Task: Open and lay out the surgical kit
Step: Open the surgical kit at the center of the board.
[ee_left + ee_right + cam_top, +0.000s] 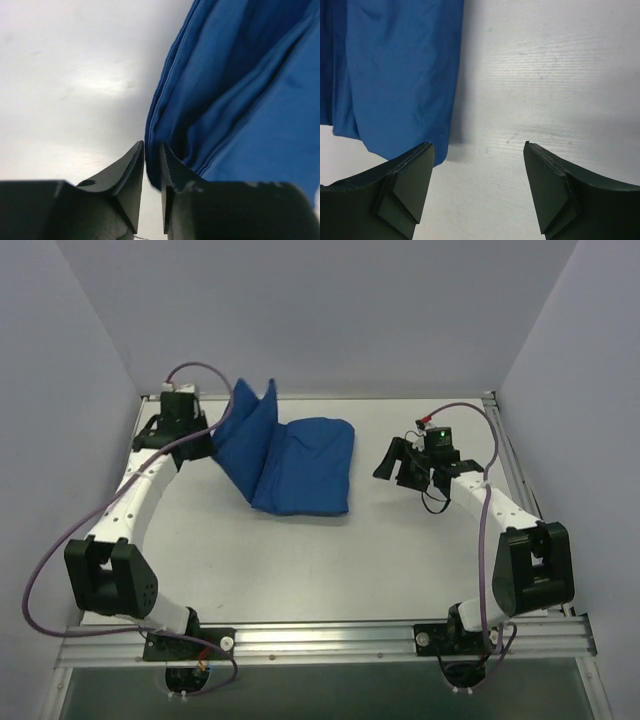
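The left claw (208,443) is closed to a narrow slit on a fold of the royal-blue cloth wrap (305,465), at the wrap's left edge near the far left of the white tabletop (300,560). Only the top view shows the whole bundle. Its right portion lies flat and folded on the tabletop, while its left portion stands raised in two peaks beside the left claw. The left wrist view supplies the contact detail: stacked cloth layers (240,100) run down into the thin gap at the claw (151,150), and blue fabric fills that gap between the two dark fingers (127,170). The right claw (398,468) is spread wide and holds nothing, positioned to the right of the wrap and apart from it. The right wrist view places this claw (479,150) over bare tabletop (545,75), with the wrap's right edge (395,75) just beyond the left-hand finger (410,175).
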Robot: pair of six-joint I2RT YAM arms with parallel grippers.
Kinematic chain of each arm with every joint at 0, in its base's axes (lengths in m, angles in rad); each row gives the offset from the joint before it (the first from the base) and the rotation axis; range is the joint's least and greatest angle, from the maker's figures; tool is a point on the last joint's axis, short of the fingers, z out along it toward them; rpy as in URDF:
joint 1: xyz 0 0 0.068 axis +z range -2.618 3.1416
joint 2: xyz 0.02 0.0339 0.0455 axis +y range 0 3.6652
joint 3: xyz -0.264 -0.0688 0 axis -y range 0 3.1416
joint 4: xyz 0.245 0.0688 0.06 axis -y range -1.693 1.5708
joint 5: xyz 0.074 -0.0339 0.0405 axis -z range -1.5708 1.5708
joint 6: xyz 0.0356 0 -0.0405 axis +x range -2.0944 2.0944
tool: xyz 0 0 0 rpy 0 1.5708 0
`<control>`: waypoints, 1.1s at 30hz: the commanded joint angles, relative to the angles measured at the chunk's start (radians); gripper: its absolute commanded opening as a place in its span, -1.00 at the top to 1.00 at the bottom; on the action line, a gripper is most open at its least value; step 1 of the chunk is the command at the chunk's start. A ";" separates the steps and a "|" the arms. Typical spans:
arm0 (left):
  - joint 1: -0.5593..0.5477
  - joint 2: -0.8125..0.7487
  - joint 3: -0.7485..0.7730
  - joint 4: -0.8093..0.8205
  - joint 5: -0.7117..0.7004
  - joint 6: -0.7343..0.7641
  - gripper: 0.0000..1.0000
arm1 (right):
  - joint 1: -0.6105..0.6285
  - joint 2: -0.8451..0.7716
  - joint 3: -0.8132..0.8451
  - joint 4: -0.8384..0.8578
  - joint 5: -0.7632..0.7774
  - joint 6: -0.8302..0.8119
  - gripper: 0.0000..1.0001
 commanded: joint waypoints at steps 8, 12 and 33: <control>0.453 -0.164 -0.269 0.065 0.270 -0.069 -0.88 | 0.096 0.100 0.120 0.025 -0.006 -0.012 -0.48; 0.396 -0.216 -0.295 0.117 0.327 -0.105 -0.87 | 0.122 0.151 0.167 0.012 -0.008 -0.024 -0.48; 0.177 -0.188 -0.734 0.606 0.594 -0.553 -0.51 | 0.140 0.082 0.169 -0.029 0.060 -0.059 -0.50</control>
